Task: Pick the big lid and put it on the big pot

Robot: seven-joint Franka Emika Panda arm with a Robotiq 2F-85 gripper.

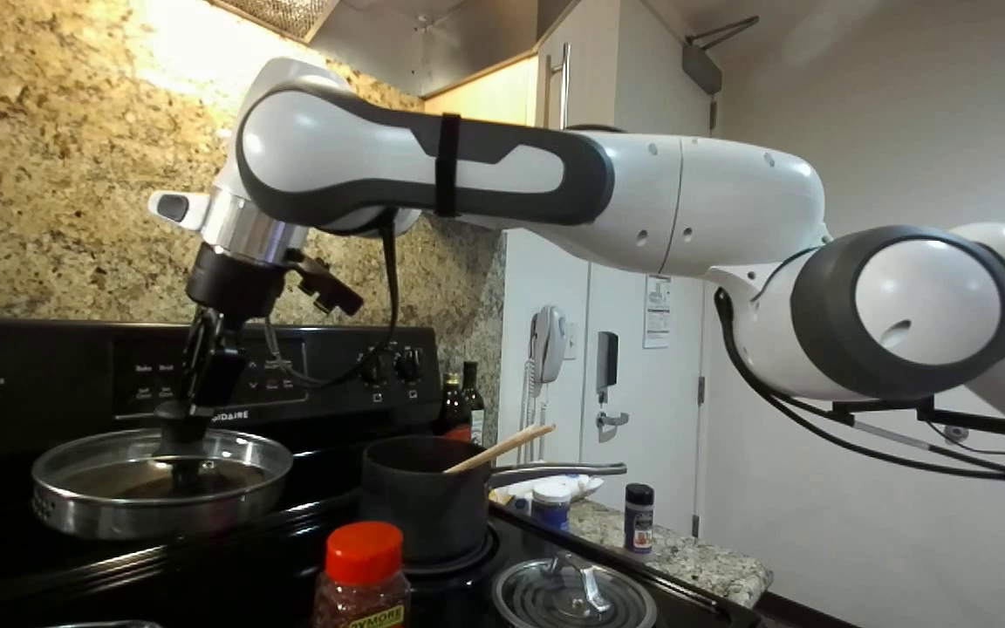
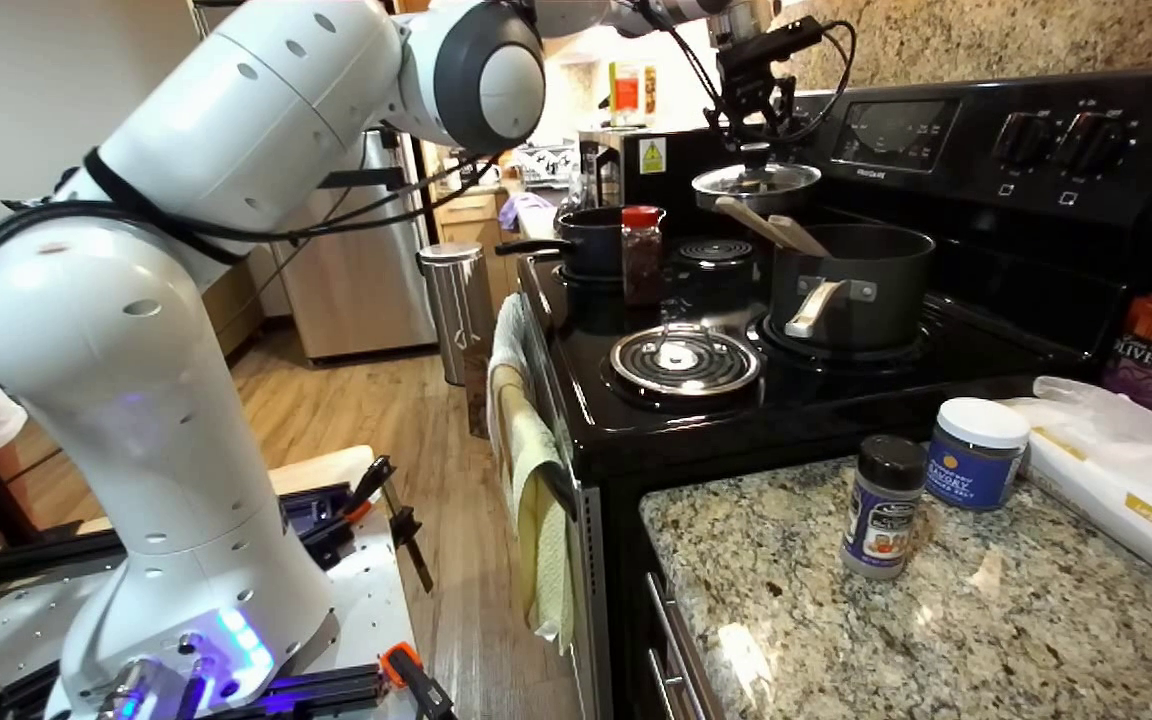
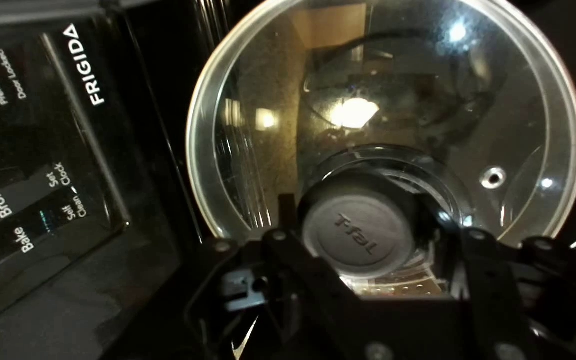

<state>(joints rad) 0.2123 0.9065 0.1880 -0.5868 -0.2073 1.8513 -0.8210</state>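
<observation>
The big lid, clear glass with a metal rim and a dark T-fal knob, hangs level above the back of the stove in both exterior views (image 1: pixel 158 513) (image 2: pixel 771 182). It fills much of the wrist view (image 3: pixel 398 125). My gripper (image 1: pixel 188 410) is shut on its knob, with a finger on each side in the wrist view (image 3: pixel 360 220). A black pot with a dark handle (image 2: pixel 591 245) stands at the stove's front far side. A dark saucepan with wooden utensils (image 1: pixel 424 506) stands on a back burner (image 2: pixel 856 290). I cannot tell which is the big pot.
A red-capped spice jar (image 1: pixel 363 571) stands among the burners, upright (image 2: pixel 642 255). A smaller glass lid with a metal handle (image 1: pixel 574 597) lies on the near front burner. The control panel (image 2: pixel 986 140) rises behind the lid. Jars (image 2: pixel 884 510) stand on the granite counter.
</observation>
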